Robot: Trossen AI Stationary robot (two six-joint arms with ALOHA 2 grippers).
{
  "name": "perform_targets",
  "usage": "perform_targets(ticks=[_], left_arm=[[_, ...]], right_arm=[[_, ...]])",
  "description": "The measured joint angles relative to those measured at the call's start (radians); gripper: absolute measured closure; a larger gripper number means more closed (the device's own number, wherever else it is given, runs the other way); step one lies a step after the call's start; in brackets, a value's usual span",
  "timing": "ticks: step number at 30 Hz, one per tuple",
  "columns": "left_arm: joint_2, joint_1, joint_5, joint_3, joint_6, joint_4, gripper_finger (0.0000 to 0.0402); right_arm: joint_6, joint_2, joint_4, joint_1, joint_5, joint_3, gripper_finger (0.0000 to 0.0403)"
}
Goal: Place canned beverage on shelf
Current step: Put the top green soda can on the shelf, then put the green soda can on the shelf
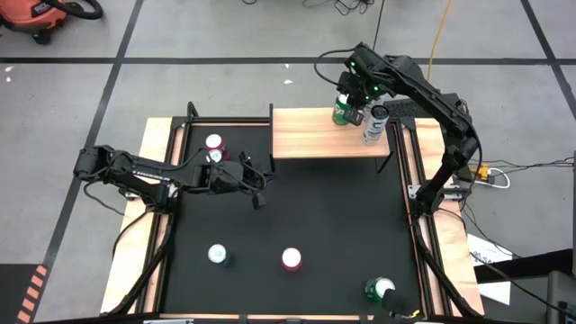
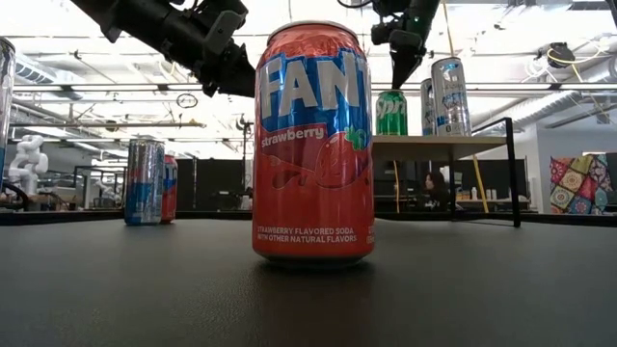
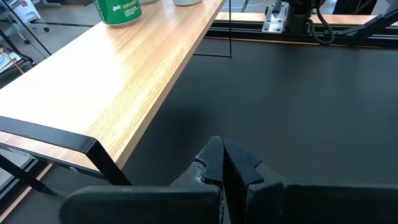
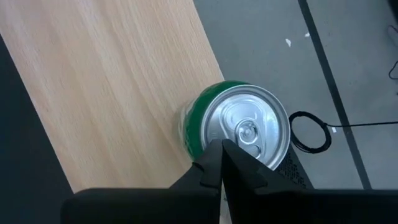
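Observation:
A green canned beverage (image 4: 239,127) stands upright on the shelf (image 1: 315,135) near its far right corner, and it shows as the green can (image 2: 390,113) in the low view. Beside it on the shelf stands a silver can (image 1: 375,124). My right gripper (image 4: 222,154) is shut and points down just over the near rim of the green can's top. My left gripper (image 3: 222,155) is shut and empty. It hovers over the black table, in front of the shelf's left end. My right gripper's shut fingertips (image 2: 397,83) stand right at the near rim of the green can's top (image 4: 214,134), coming from above. Whether they touch it I cannot tell. The can stands on the shelf on its base.
A red strawberry soda can (image 1: 291,259) stands near the table's front middle. A white-topped can (image 1: 217,255) stands to its left and a green can (image 1: 380,290) at the front right. Two cans (image 1: 214,146) stand at the far left, beside the left arm.

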Motion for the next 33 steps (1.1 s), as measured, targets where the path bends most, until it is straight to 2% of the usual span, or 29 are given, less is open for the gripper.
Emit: perform_targets(ticks=[6,14,20,24,28,33], left_arm=[[0.000,0.001,0.000,0.000,0.000,0.000,0.0402],[0.000,0.001,-0.036,0.000,0.001,0.000,0.0402],[-0.011,0.001,-0.045,0.000,0.002,0.000,0.0402],[-0.043,0.001,-0.045,0.000,0.012,0.002,0.0402],[-0.075,-0.009,-0.047,0.001,0.027,0.013,0.0402],[-0.079,-0.051,-0.059,0.001,0.021,0.052,0.0393]], right_arm=[[-0.014,0.001,0.014,0.000,0.046,0.000,0.0403],[-0.011,-0.042,0.065,0.005,0.043,-0.002,0.0394],[0.047,-0.097,0.085,0.005,0.043,-0.002,0.0357],[0.156,-0.165,0.085,0.031,0.012,-0.001,0.0317],[0.245,-0.206,0.051,0.109,-0.136,-0.001,0.0279],[0.362,-0.222,0.043,0.332,-0.163,-0.001,0.0256]])
